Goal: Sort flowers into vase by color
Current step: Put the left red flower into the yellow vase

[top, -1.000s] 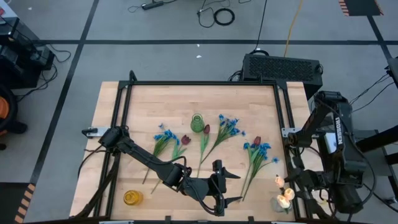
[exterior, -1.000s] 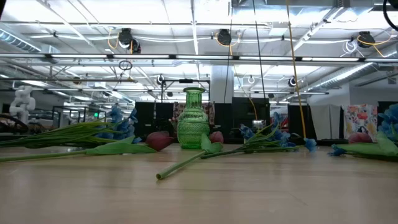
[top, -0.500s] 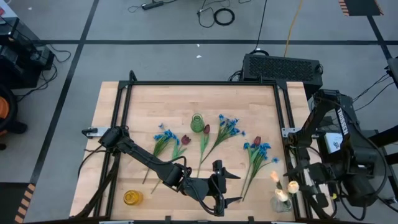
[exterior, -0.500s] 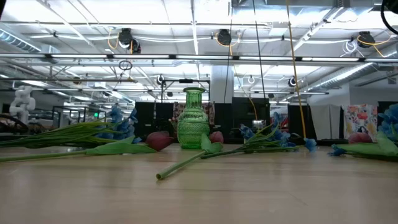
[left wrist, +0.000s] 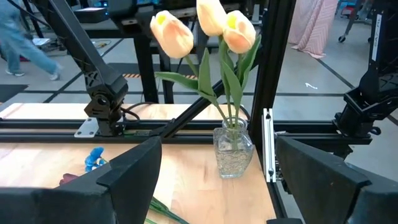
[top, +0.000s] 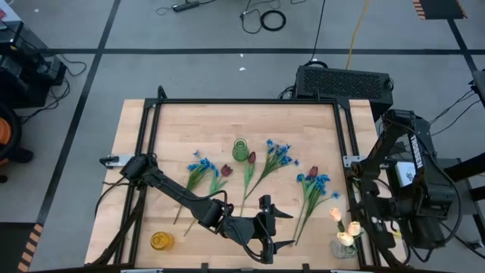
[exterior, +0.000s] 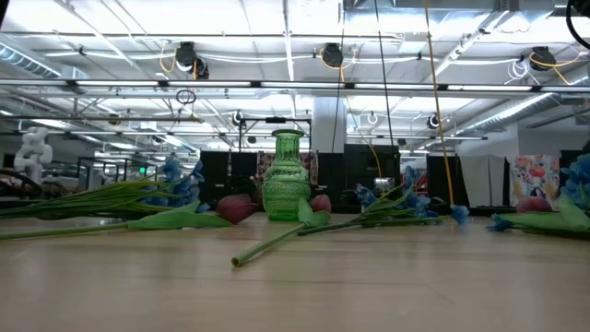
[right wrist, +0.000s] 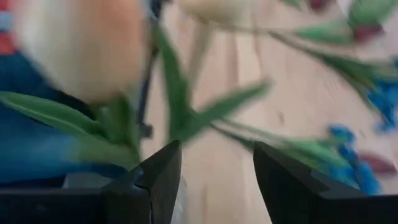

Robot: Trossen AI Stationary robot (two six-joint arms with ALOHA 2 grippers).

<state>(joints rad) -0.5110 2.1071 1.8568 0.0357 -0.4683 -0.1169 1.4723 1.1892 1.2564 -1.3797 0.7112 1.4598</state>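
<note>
Three cream tulips [left wrist: 211, 25] stood in the clear vase [left wrist: 233, 149] at the table's [top: 227, 121] near right corner. My right gripper [right wrist: 214, 180] hung just above them, fingers apart, empty. My left gripper [top: 276, 227] waited mid-front, wide open, empty. Blue and red flowers [top: 261, 163] lay around the green vase [top: 240, 149].
</note>
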